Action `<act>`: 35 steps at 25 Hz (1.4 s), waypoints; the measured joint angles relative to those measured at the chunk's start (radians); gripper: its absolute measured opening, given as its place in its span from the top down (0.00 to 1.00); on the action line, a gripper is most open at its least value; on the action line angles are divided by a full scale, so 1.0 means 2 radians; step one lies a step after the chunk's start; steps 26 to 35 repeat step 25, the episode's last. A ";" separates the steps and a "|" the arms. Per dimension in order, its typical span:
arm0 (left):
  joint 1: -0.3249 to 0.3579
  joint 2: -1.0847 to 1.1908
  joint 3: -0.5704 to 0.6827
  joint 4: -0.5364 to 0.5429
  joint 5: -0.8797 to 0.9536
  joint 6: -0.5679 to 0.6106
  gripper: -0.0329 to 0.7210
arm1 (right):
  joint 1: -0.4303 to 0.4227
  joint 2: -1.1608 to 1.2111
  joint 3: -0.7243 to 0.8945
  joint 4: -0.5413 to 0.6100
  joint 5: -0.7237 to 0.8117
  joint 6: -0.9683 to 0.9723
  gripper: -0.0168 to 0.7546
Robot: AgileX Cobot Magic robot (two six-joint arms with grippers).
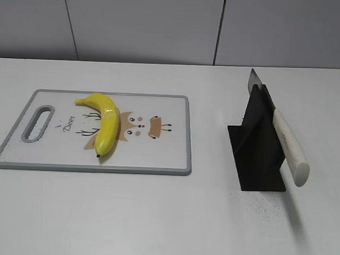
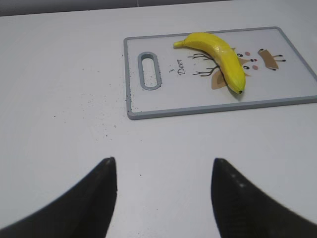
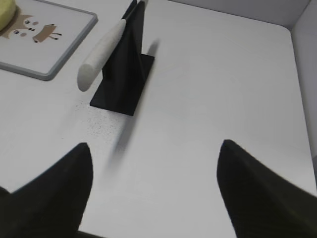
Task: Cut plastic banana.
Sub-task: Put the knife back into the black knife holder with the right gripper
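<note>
Both hands, left [image 2: 163, 198] and right [image 3: 153, 193], hover wide apart above the surface [image 1: 155, 217]. Left, the banana [image 1: 104, 120] lies on the board [image 1: 169, 155]; right, a knife [image 1: 288, 145] rests in its stand [image 1: 256, 154].

"Deer" in script on the cutting board [image 2: 292, 79]
</note>
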 joint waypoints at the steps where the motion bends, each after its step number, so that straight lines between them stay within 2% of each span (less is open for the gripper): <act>1: 0.000 0.000 0.000 0.000 0.000 0.000 0.18 | -0.012 0.000 0.000 0.000 0.000 0.000 0.21; 9: 0.000 0.000 0.000 0.000 0.000 0.000 0.18 | -0.089 0.000 0.000 0.000 0.000 0.000 0.21; 35: 0.000 0.000 0.000 0.000 0.000 0.000 0.18 | -0.093 0.000 0.000 0.000 0.000 0.000 0.21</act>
